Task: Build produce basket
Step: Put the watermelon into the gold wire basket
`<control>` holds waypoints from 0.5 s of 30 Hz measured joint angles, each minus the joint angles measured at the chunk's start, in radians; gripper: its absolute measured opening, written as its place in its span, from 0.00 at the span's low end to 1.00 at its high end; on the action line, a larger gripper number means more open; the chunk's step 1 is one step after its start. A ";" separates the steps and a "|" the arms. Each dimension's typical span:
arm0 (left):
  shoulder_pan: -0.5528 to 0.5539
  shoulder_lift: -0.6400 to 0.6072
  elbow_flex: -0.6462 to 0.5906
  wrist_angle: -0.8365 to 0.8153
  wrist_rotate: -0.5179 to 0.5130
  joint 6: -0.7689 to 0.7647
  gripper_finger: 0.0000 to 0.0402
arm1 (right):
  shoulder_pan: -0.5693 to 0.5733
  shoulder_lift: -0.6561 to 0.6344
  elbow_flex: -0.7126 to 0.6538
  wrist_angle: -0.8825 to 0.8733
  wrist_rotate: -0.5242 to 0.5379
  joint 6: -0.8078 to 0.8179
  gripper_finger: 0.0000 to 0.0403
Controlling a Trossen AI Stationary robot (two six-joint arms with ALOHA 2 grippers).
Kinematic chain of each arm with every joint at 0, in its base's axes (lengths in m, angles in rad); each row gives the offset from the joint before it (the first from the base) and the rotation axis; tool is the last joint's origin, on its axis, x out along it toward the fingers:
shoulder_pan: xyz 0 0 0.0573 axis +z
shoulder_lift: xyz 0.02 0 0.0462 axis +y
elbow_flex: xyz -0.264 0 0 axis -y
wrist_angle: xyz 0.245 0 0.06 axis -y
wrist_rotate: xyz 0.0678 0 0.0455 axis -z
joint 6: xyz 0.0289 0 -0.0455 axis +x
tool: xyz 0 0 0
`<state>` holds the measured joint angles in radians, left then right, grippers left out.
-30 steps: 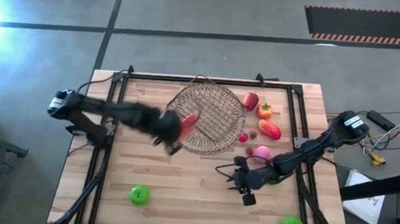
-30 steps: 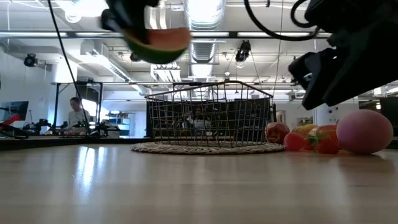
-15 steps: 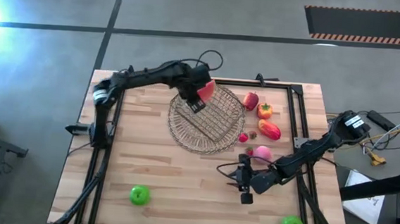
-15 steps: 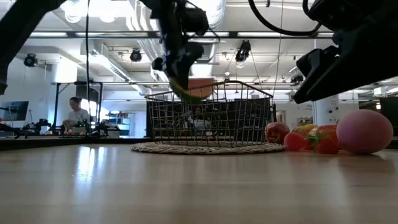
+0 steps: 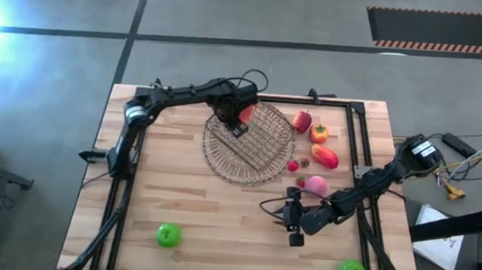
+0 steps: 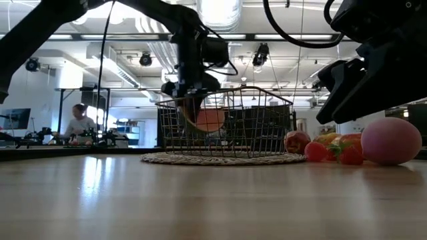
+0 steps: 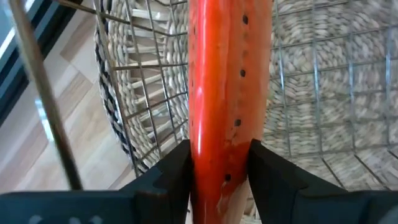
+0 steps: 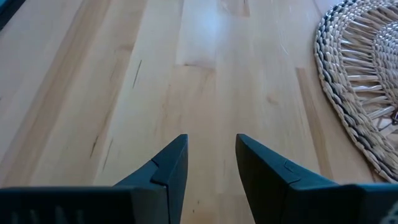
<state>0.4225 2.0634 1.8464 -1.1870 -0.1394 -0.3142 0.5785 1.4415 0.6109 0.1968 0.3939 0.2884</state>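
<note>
Watermelon slice (image 7: 227, 93) clamped between left gripper (image 7: 217, 165) fingers (image 7: 171, 171), inside basket (image 5: 262, 136); right gripper (image 8: 211, 162) fingers slightly parted, empty.

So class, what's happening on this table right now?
The left gripper holds a red watermelon slice just inside the wire basket, which sits on a round woven mat. The right gripper hovers over bare table, empty. More toy produce lies beside the basket, and two green apples sit near the front edge.
</note>
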 joint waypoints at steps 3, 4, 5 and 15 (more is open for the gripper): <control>-0.001 0.018 -0.001 0.001 0.000 -0.001 0.30 | 0.000 0.000 0.000 0.002 0.000 -0.001 0.32; -0.001 0.025 -0.001 0.001 0.000 -0.001 0.30 | 0.000 0.000 0.000 0.002 0.000 -0.001 0.32; 0.000 0.032 -0.001 0.000 0.001 -0.001 0.30 | 0.000 0.000 0.000 0.002 0.000 -0.001 0.32; 0.002 0.079 -0.005 0.028 0.004 -0.003 0.31 | 0.000 0.000 -0.001 0.003 0.000 -0.003 0.32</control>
<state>0.4244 2.1426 1.8416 -1.1588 -0.1355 -0.3168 0.5785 1.4415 0.6102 0.1997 0.3939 0.2852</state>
